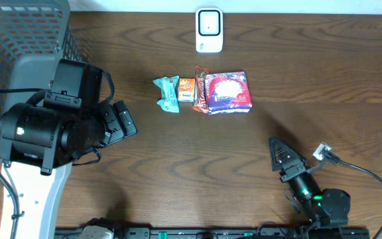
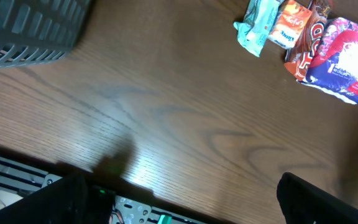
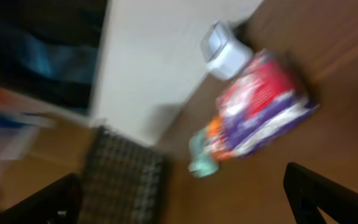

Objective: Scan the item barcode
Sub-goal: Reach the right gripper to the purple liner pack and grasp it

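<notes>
Right wrist view is a smeary blur, so from there I can only make out blobs. Overhead, the bulky left arm (image 1: pixel 45 133) covers part of the grey mesh basket (image 1: pixel 18 33), and the frame edge cuts the basket off too. I can't see a barcode on anything, and the print on the wrappers is too small to read.

The left pincer (image 1: pixel 126 121) is spread wide with nothing in it. In its own camera the two dark fingers sit in the bottom corners, mostly cropped. The right pincer (image 1: pixel 280 156) is also gaping and empty.

The snacks sit in a tight row on the dark wood-grain tabletop (image 1: pixel 197 166), ahead of the left pincer and off to its right, well apart from it. From the right pincer they're ahead too, also well apart. There's a crinkly teal packet (image 1: pixel 168 93), a small orange packet (image 1: pixel 186 89), a narrow brown wrapper (image 1: pixel 200 89) and a fat glossy purple packet (image 1: pixel 229 92), each touching the next. The white rounded scanner (image 1: pixel 209 30) stands beyond them.
</notes>
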Controlling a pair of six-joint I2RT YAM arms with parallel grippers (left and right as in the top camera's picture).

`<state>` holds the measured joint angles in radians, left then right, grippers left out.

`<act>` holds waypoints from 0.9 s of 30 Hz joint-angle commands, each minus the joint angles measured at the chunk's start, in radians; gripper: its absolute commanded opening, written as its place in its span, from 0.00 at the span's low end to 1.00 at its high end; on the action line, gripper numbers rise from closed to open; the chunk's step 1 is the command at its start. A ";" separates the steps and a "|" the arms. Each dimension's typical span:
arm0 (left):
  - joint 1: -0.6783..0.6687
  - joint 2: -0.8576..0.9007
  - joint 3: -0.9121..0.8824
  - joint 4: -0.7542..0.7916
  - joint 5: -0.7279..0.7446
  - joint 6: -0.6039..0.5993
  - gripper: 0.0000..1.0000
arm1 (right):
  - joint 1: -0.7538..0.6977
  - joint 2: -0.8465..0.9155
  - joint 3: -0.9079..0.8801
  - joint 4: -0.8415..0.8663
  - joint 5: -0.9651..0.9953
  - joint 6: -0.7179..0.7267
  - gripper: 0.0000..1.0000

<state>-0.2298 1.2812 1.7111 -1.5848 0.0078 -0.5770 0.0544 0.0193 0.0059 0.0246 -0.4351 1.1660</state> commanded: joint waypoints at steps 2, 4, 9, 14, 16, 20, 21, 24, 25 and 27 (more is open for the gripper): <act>0.004 0.004 -0.010 -0.004 -0.020 -0.008 0.98 | -0.007 -0.006 0.000 0.217 -0.215 0.174 0.99; 0.004 0.004 -0.010 -0.004 -0.020 -0.008 0.98 | -0.007 -0.006 0.005 0.392 -0.206 0.177 0.99; 0.004 0.004 -0.010 -0.004 -0.020 -0.008 0.98 | -0.007 0.002 0.122 0.456 -0.013 0.146 0.99; 0.004 0.004 -0.010 -0.004 -0.020 -0.008 0.98 | -0.007 0.124 0.385 0.225 0.003 -0.151 0.99; 0.004 0.004 -0.010 -0.004 -0.020 -0.008 0.98 | -0.007 0.211 0.515 0.068 -0.016 -0.298 0.99; 0.004 0.004 -0.010 -0.004 -0.020 -0.008 0.98 | -0.007 0.464 0.822 -0.336 -0.027 -0.653 0.99; 0.004 0.004 -0.010 -0.004 -0.020 -0.008 0.98 | -0.007 0.535 0.895 -0.429 -0.026 -0.727 0.99; 0.004 0.004 -0.010 -0.004 -0.020 -0.008 0.98 | -0.007 0.769 1.113 -0.705 -0.016 -0.883 0.99; 0.004 0.004 -0.010 -0.004 -0.020 -0.008 0.98 | -0.007 0.867 1.198 -0.812 -0.011 -0.930 0.99; 0.004 0.004 -0.010 -0.004 -0.020 -0.008 0.98 | -0.007 1.032 1.337 -0.990 -0.002 -1.013 0.99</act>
<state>-0.2298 1.2812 1.7023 -1.5871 0.0002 -0.5774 0.0544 0.8894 1.2190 -0.8715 -0.4541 0.4015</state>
